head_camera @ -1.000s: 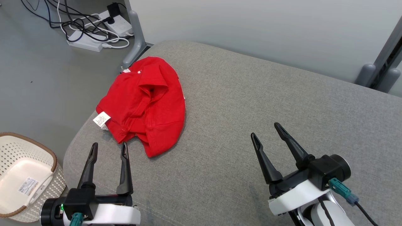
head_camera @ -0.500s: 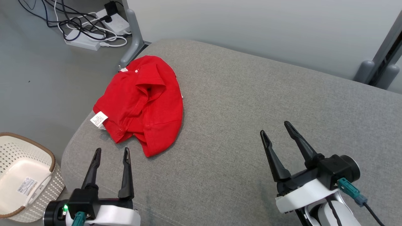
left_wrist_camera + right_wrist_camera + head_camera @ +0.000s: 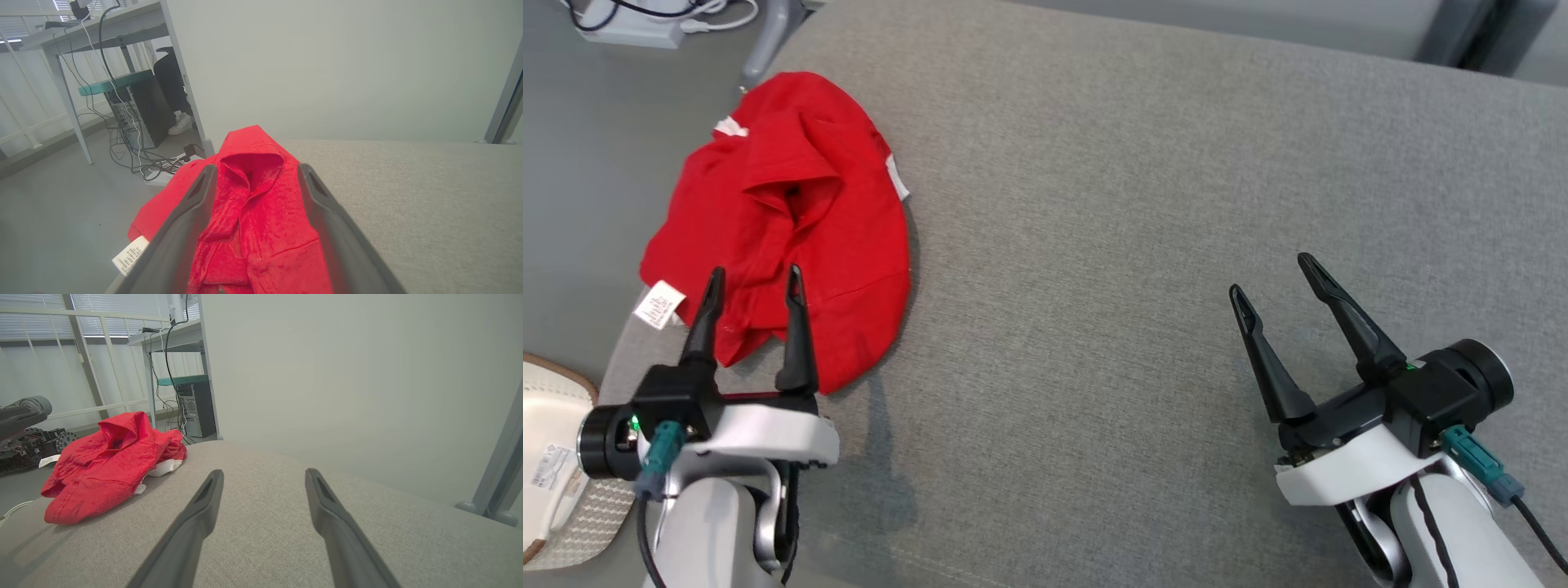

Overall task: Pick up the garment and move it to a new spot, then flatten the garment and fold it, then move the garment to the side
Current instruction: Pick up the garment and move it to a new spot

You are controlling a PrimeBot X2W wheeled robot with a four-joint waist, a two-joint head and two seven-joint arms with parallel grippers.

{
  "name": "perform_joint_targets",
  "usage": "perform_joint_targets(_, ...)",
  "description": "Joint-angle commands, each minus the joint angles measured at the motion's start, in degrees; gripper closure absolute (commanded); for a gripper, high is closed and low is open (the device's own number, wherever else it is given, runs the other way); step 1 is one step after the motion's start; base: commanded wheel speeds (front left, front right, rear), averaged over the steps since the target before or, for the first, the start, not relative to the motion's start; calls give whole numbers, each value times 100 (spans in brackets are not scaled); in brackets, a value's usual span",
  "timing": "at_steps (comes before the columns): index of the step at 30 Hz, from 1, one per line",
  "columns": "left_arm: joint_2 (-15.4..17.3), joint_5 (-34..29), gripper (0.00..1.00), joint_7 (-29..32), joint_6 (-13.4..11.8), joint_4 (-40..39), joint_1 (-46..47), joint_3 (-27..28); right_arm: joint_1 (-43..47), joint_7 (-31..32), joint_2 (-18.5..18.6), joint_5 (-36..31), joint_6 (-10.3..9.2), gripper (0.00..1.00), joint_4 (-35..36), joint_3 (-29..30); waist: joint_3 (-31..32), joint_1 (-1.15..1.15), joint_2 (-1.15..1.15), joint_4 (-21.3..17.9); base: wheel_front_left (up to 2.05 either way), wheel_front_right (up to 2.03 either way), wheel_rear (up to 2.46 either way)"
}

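Note:
The garment lies crumpled in a red heap at the left end of the grey cushion, a small white tag hanging off its near-left edge. My left gripper is open, its fingertips over the heap's near edge with red cloth showing between the fingers. Whether they touch the cloth I cannot tell. Far to the right my right gripper stands open over bare cushion with nothing between its fingers. From the right wrist the garment sits off to the left, some white cloth showing under its right edge.
A white perforated basket stands on the floor at the lower left, beside the cushion's corner. A power strip with cables and a grey desk leg are beyond the garment. The cushion's left edge drops to the floor just past the heap.
The head camera has tilted down and shifted, so the whole picture has moved. My left gripper has advanced from short of the garment to over its near edge. The right gripper is much as before.

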State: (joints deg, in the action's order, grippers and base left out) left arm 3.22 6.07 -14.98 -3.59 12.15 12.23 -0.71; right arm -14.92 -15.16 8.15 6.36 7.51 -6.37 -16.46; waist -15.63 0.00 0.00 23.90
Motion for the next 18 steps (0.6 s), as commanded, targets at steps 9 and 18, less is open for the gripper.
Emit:
perform_joint_targets(9, 184, 254, 0, -18, -59, 1296, 1158, 675, -146, -13, 219, 67, -3, 0, 122, 108, -747, 0, 0, -646, 0, 0, 0)
perform_joint_targets(18, 469, 424, 0, -14, -1, 2289, 1912, 969, -189, -13, 319, 45, -4, 0, 201, 182, -925, 0, 0, -716, 0, 0, 0)
